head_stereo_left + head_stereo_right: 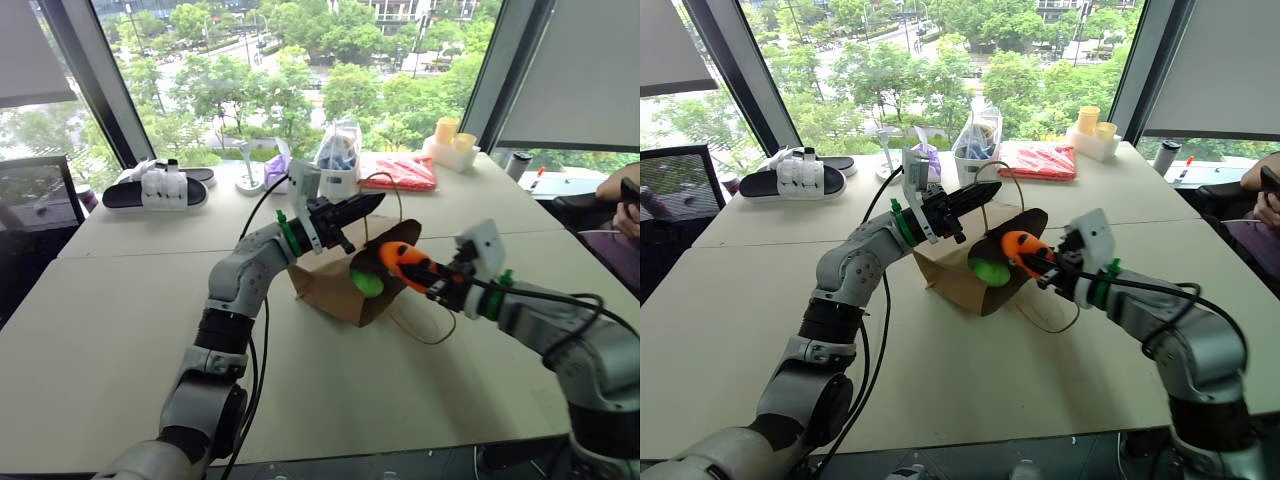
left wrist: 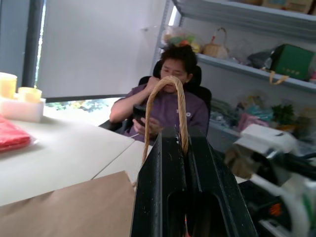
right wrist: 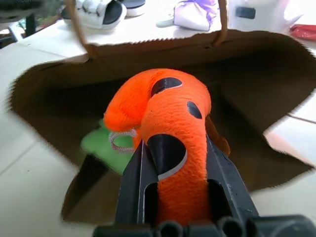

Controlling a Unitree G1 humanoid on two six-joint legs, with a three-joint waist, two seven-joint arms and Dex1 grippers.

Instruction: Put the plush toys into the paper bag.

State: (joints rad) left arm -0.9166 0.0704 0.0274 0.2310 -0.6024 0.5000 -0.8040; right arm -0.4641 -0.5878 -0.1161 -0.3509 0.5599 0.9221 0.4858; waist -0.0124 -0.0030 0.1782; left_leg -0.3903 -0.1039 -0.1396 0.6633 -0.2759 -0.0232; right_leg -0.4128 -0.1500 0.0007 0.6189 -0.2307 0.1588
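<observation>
We pinch the paper bag (image 1: 330, 285) handle (image 2: 170, 106) in our left gripper (image 1: 362, 207); at its 5 o'clock, our right gripper (image 3: 173, 163) clasps the orange toy (image 3: 168, 118) at the bag's mouth, the green toy (image 1: 368, 282) inside.

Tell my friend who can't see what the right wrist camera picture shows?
The right gripper, with two black fingers, is shut on a rounded bright orange plush toy with dark markings, held at the open mouth of a plain brown paper bag. A lumpy light green plush toy already lies inside the bag.
</observation>
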